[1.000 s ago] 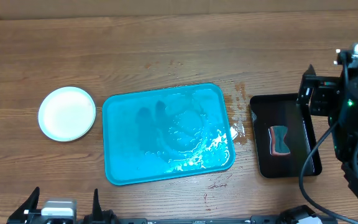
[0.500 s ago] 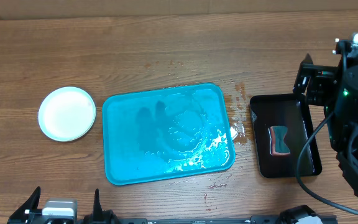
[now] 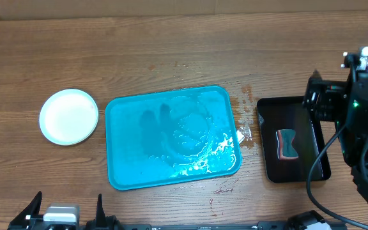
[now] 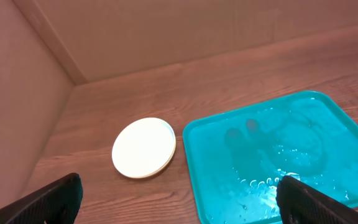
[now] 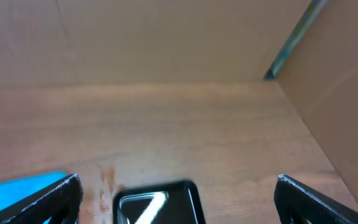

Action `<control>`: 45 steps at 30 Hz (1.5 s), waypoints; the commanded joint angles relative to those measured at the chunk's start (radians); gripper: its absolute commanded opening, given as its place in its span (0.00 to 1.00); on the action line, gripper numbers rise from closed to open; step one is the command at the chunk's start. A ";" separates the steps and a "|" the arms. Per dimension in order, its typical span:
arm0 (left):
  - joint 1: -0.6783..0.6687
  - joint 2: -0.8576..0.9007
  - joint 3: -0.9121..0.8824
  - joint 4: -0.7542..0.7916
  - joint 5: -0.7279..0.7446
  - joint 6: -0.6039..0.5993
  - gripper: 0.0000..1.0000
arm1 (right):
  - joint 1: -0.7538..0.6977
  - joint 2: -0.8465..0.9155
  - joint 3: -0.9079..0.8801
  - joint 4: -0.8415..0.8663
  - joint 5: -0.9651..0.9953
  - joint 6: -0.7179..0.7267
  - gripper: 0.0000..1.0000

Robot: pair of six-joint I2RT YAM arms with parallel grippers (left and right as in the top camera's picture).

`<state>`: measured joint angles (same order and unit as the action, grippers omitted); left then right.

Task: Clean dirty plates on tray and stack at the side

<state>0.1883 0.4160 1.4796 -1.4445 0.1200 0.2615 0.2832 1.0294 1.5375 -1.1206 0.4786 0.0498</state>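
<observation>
Overhead view: the plates (image 3: 69,116) sit on the bare wood just left of the tray (image 3: 130,147), near it but not touching. They show a pale yellow-green rim and a clean white centre. From above they read as a single disc, and how many are stacked cannot be told. The left wrist view shows the same pale round shape (image 4: 144,147) beside the tray's left rim (image 4: 194,168), with a thick edge.

The turquoise tray lies at the middle of the table (image 3: 171,51) and holds no plates, only a film of water with bright pooled droplets toward its right front corner. Wet marks (image 3: 245,96) spot the wood off its right edge.

Further right, a smaller black tray (image 3: 268,140) holds one teal-and-red sponge (image 3: 287,144), lying flat near its middle.

The left gripper (image 3: 67,203) hovers at the near edge of the table, its two fingers spread wide with nothing between them. The right gripper (image 5: 179,199) hangs above the far end of the black tray, fingers likewise wide apart and holding nothing. Plain brown walls (image 4: 23,93) close in the table's back and sides.
</observation>
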 commanded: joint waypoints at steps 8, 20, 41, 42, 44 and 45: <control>-0.005 -0.002 0.002 0.000 0.011 -0.015 1.00 | 0.003 -0.008 0.022 -0.032 -0.012 0.007 1.00; -0.005 -0.002 0.002 0.000 0.011 -0.015 1.00 | 0.004 0.017 0.022 -0.042 -0.020 0.006 1.00; -0.005 -0.001 0.002 -0.001 0.008 -0.015 1.00 | -0.038 0.005 0.021 0.097 -0.148 0.006 1.00; -0.005 -0.001 0.001 0.000 0.008 -0.015 1.00 | -0.046 -0.013 0.021 0.097 -0.158 0.006 1.00; -0.005 -0.001 0.002 0.000 0.008 -0.015 1.00 | -0.066 -0.051 0.019 0.097 -0.171 0.007 1.00; -0.005 -0.001 0.001 0.000 0.008 -0.015 1.00 | -0.079 -0.075 0.015 0.097 -0.177 0.006 1.00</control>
<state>0.1883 0.4160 1.4796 -1.4445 0.1200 0.2619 0.2337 1.0286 1.5375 -1.0321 0.3386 0.0521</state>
